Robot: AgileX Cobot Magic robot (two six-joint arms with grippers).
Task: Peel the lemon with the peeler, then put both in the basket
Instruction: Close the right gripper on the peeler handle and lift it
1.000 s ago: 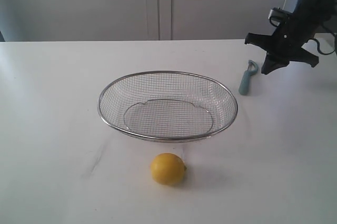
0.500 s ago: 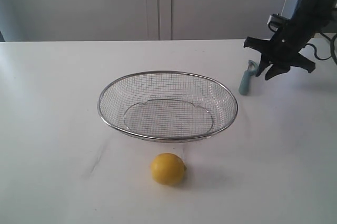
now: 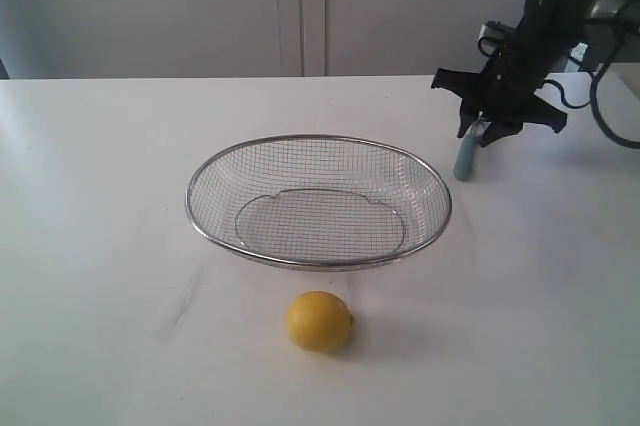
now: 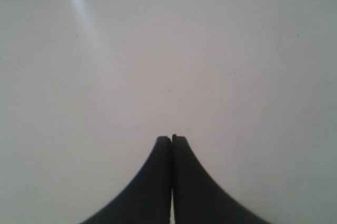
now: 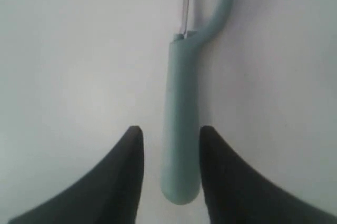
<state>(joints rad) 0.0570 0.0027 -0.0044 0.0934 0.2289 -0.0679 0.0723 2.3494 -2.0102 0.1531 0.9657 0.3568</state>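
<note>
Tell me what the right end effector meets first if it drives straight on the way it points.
The peeler, most likely: its teal handle lies in the gap between the right end effector's open fingers, with the table under it. How far off is unclear.

The flat, matte white desk (image 3: 100,246) occupied the lower part of the exterior view. A faint grey scuff mark (image 3: 186,304) crossed its near surface. Behind the desk stood a pale grey panelled wall (image 3: 150,6) divided by narrow vertical seams (image 3: 301,6).
</note>
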